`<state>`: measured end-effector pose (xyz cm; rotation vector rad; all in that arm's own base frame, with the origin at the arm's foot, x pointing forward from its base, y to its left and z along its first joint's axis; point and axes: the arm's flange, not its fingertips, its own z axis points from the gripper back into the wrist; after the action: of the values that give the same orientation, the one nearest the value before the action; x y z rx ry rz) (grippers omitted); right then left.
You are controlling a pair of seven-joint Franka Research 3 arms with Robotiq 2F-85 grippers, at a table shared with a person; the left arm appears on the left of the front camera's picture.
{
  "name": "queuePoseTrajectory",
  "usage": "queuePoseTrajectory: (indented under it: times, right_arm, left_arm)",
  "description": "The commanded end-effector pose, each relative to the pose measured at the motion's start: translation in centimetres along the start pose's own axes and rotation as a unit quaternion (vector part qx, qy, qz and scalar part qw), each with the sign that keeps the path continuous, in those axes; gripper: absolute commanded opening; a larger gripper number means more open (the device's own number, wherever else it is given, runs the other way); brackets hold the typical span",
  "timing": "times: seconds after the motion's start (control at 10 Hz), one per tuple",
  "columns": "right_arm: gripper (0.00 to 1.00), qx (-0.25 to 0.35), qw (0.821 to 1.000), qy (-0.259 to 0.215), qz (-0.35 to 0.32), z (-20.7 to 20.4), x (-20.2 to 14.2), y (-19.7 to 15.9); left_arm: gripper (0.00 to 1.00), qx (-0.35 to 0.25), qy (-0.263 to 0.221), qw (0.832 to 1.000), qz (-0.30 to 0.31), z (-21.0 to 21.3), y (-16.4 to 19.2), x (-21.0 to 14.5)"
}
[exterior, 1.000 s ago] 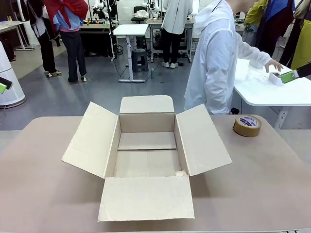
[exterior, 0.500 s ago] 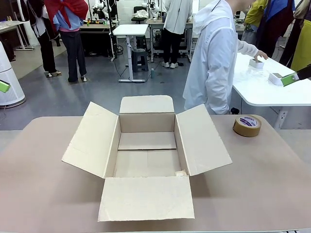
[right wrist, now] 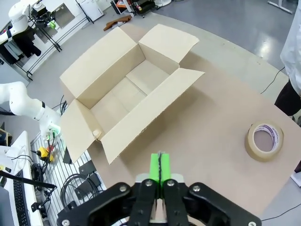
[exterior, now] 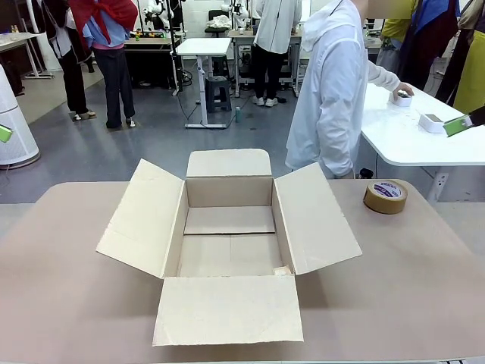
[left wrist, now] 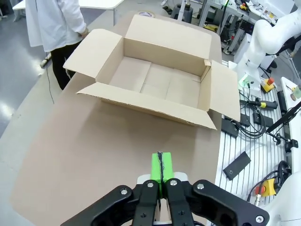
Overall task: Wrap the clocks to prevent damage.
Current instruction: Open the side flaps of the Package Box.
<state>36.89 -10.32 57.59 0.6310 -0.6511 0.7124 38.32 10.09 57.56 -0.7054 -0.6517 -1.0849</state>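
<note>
Cardboard carton, brown and matte, sits open in the middle of a smooth pinkish-brown table. Its four flaps are folded outward and its bare floor shows crease lines.

The front view takes in a person in a white coat standing beyond the table, turned toward a white side table. The person's hand rests on a small whitish block, and a second whitish block lies nearby. These may be the clocks, but they are too small to tell. A green pad of the left gripper pokes in at the left edge. The right gripper hangs just beside the second block.

Each wrist view looks down from above. In both, the flat green pads are pressed together with nothing between them, so both sets of jaws are fully closed and empty.

A ring-shaped roll of brown tape lies flat, well apart from the carton. The right wrist view shows its hollow centre.
</note>
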Motion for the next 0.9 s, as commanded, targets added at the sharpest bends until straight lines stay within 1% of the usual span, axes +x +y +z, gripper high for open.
queuePoseTrajectory:
  times: [0.0, 0.3, 0.4, 0.5, 0.6, 0.7, 0.8]
  right_arm:
    - [0.00, -0.003, 1.000, 0.000, 0.002, -0.6, 0.3, 0.1]
    - [0.01, 0.001, 1.000, 0.003, 0.003, -0.3, 0.3, 0.2]
    - [0.01, 0.006, 1.000, 0.018, 0.006, -1.2, 1.8, 0.7]
    - [0.01, -0.011, 0.999, 0.034, 0.008, -2.8, 4.7, 2.4]
    - [0.01, -0.021, 0.998, 0.055, -0.008, -4.7, 7.8, 4.6]
    - [0.01, -0.052, 0.994, 0.093, -0.035, -7.2, 10.3, 7.1]
    - [0.01, -0.069, 0.989, 0.122, -0.054, -9.2, 11.7, 9.2]
  left_arm:
    - [0.00, 0.001, 0.003, 1.000, 0.001, -0.3, 0.1, 0.1]
    - [0.00, -0.002, 0.002, 1.000, 0.000, -0.3, 0.1, 0.1]
    - [0.00, -0.003, 0.004, 1.000, -0.003, -0.6, -0.2, 0.8]
    - [0.00, 0.003, 0.025, 1.000, -0.016, -1.7, -0.6, 3.4]
    - [0.00, 0.005, 0.054, 0.998, -0.028, -3.5, -1.1, 6.6]
    - [0.00, 0.004, 0.097, 0.995, -0.024, -5.5, -1.5, 10.0]
    - [0.00, -0.010, 0.136, 0.990, -0.032, -7.9, -2.2, 12.9]
